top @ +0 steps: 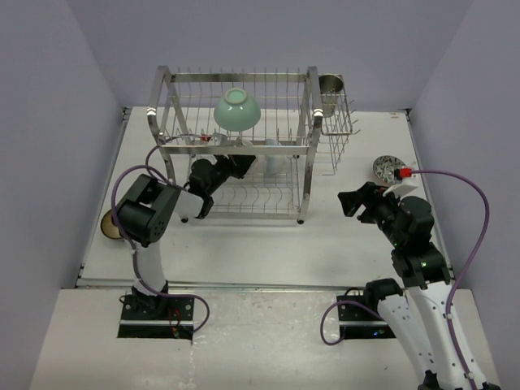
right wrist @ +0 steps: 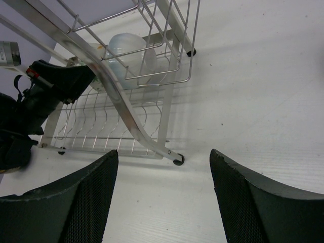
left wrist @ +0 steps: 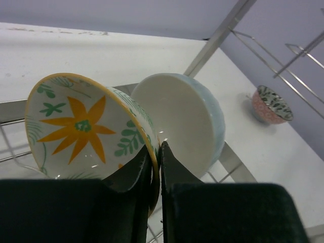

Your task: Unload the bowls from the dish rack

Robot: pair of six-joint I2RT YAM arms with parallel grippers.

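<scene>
In the left wrist view my left gripper (left wrist: 154, 149) is shut on the rim of a white bowl with yellow flowers (left wrist: 81, 126), one finger inside it and one outside. A pale blue bowl (left wrist: 177, 121) stands on edge just behind it in the dish rack (top: 236, 146). From above, my left gripper (top: 237, 165) reaches into the rack's lower tier. A mint-green bowl (top: 236, 109) lies upside down on the top tier. A pinkish patterned bowl (top: 387, 168) sits on the table to the right. My right gripper (top: 351, 203) hangs open and holds nothing, over the table near the rack's front right foot (right wrist: 177, 161).
A steel cup (top: 330, 85) stands in the wire side basket at the rack's right end. A brown bowl (top: 110, 225) sits on the table at the far left, partly hidden behind my left arm. Grey walls close in the table on three sides.
</scene>
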